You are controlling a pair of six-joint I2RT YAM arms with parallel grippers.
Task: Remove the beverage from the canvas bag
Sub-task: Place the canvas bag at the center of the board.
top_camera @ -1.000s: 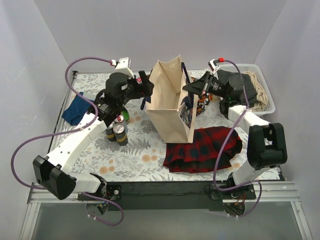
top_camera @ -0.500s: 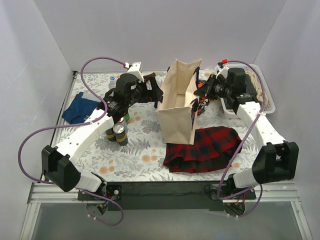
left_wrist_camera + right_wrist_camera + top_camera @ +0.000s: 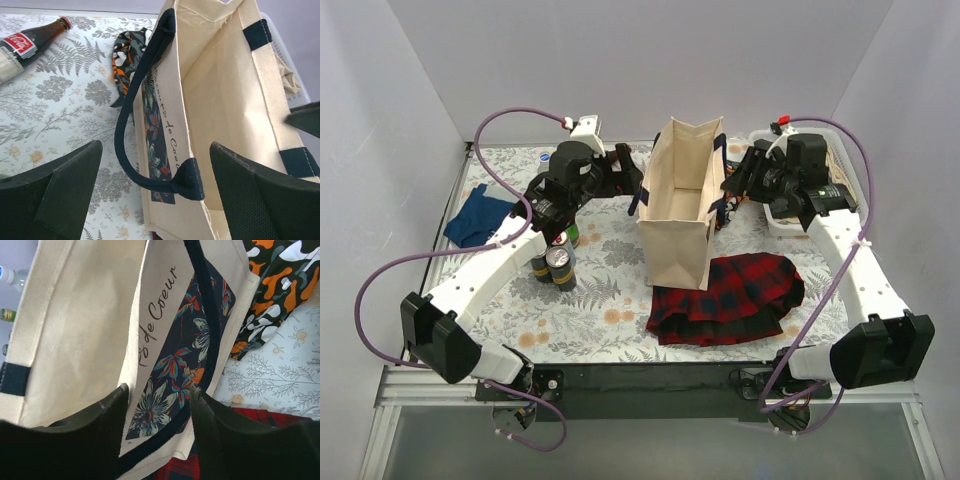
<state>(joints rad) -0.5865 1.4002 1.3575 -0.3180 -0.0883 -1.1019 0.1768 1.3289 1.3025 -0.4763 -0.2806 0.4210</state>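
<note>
The cream canvas bag stands upright mid-table, its mouth open upward. Only bare canvas shows inside; the bag looks empty. My left gripper is open at the bag's left side. In the left wrist view its fingers stand wide apart either side of the navy handle, touching nothing. My right gripper is open at the bag's right side. Seen from the right wrist, its fingers straddle the printed wall and the navy strap without clamping them.
A white basket with cloth sits at the back right. A red plaid cloth lies in front of the bag, a blue cloth at left. Cans stand by the left arm. A cola bottle and an orange-black cloth lie nearby.
The bag went from tilted to upright and shifted right. My right gripper opened and let go of the bag. My right arm drew a little to the right, beside the bag.
</note>
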